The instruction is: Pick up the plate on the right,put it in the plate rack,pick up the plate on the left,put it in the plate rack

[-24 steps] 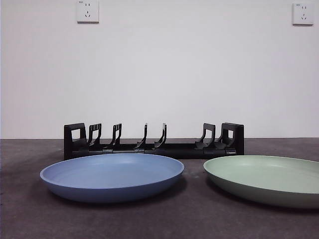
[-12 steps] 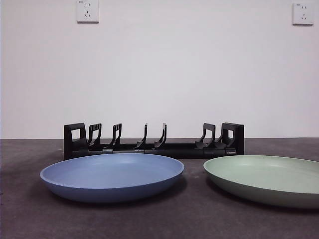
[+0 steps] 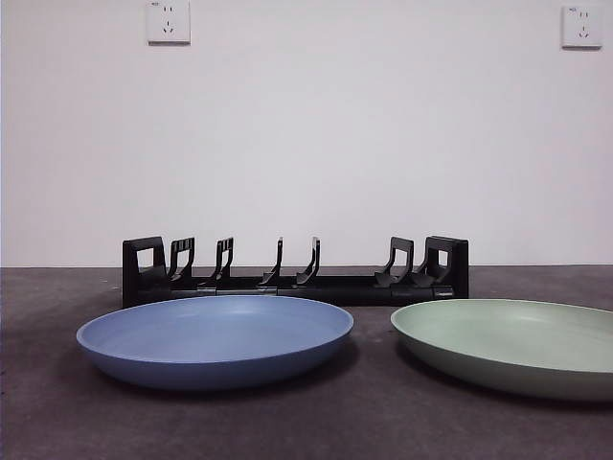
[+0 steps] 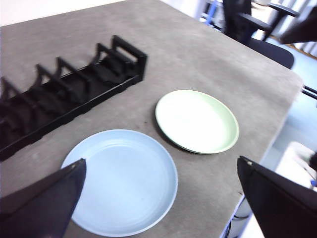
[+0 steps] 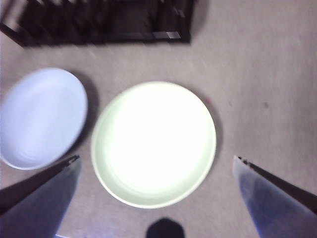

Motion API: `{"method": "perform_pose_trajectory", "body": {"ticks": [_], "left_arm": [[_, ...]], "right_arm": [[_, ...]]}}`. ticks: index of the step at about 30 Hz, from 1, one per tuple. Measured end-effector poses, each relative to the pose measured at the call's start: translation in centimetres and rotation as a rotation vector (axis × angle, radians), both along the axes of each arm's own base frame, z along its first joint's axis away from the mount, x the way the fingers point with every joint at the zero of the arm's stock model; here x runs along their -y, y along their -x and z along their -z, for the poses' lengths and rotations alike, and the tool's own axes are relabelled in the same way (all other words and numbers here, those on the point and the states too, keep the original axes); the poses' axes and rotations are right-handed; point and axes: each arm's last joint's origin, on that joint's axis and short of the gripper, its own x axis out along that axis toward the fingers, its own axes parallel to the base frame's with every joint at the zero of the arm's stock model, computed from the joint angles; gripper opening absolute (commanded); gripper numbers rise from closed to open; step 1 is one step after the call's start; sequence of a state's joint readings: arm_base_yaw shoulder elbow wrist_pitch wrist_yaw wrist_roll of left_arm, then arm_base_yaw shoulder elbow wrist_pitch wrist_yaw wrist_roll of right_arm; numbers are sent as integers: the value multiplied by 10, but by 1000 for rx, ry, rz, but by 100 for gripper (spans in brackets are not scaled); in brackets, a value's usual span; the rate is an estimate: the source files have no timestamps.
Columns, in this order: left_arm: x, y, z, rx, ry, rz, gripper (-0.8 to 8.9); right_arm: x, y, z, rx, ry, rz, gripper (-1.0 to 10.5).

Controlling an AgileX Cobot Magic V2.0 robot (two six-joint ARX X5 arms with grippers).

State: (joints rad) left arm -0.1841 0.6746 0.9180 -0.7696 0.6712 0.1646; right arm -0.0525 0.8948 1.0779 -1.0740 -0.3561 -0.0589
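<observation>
A green plate [image 3: 517, 345] lies flat on the right of the table, a blue plate [image 3: 215, 337] on the left. Behind them stands the long black plate rack [image 3: 295, 272] with nothing in its slots. My right gripper [image 5: 156, 161] hangs high above the green plate [image 5: 154, 143], jaws wide open, the blue plate [image 5: 40, 116] and the rack [image 5: 99, 22] also in its view. My left gripper [image 4: 161, 166] is open too, high over the table, looking down on the blue plate [image 4: 123, 181], green plate [image 4: 196, 120] and rack [image 4: 64, 94]. Neither gripper shows in the front view.
The grey table [image 3: 364, 422] ends at an edge [image 4: 277, 139] just beyond the green plate, with chairs [image 4: 257, 25] past it. A white wall with two sockets [image 3: 169, 21] stands behind the rack.
</observation>
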Motion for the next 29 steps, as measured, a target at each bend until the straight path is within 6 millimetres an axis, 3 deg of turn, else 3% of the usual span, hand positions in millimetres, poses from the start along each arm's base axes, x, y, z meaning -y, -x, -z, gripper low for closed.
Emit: {"method": "perform_pose_trajectory", "body": {"ticks": [6,15,18,26,29], "left_arm": [[5,1,-2,52,-11,61,605],[8,1,-4,78,-13,83,605],[8,1,-4,78,-13,83,605],[8,-2,-2,66,-16,83,605],[9,-5,-1,55,-18,83,605]], "right_arm": [[3,-46,30,-203,3,9,594],[4,-108,97,-495,15,9,572],[2,-120,116,-554,21,-2,491],[-4,-140,149,-620,50,-18,487],[-4,-143,157,-646,61,-19,391]]}}
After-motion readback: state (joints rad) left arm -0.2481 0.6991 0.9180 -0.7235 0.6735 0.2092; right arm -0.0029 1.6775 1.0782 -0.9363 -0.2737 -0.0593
